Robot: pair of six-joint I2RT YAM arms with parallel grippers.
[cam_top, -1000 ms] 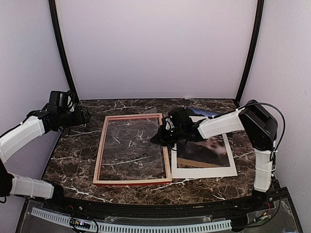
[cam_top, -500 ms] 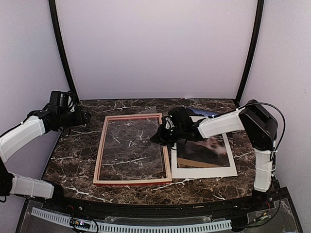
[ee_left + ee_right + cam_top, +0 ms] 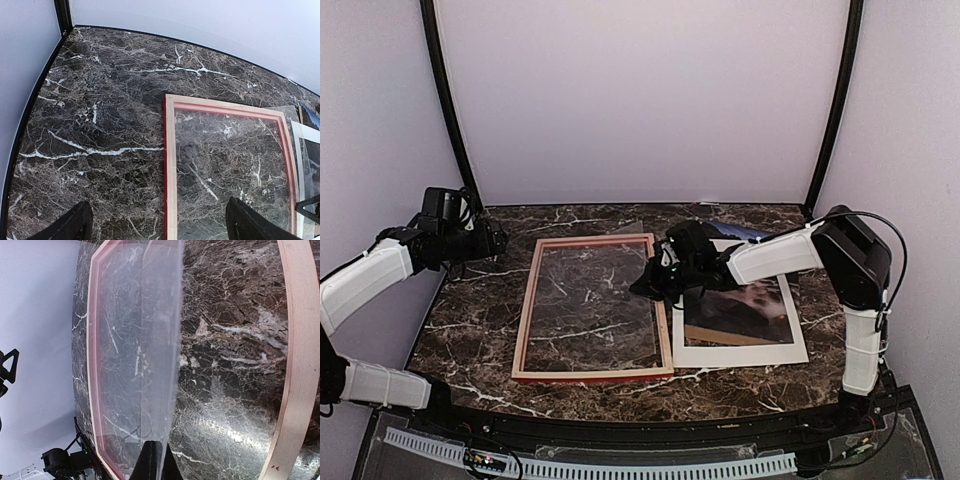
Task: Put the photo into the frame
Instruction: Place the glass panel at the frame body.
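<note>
right gripper pinching the clear pane, left gripper wide
held over the frame's 3 o'clock rail; the photo lies beyond under a white mat, likely light, bendy: lift by an edge.

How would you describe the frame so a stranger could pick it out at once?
Look at the dark marble table. The frame lies flat on its middle, left of the white mat. Only it has thin pale wood rails, red-edged, round a clear sheet.
</note>
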